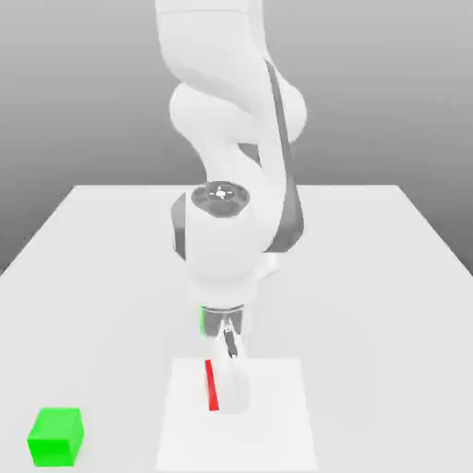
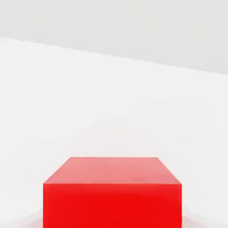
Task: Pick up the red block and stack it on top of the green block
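Contact, with jaws drawn in snug on red block, near, on pale square, to the exterior view's right of green block! Probably light, stiff; best held mid-face.

My tool is down w/ the red block over the white square; green block sits apart on the counter, ext. view's left.

a white, rounded arm with dark grey panels and screws.
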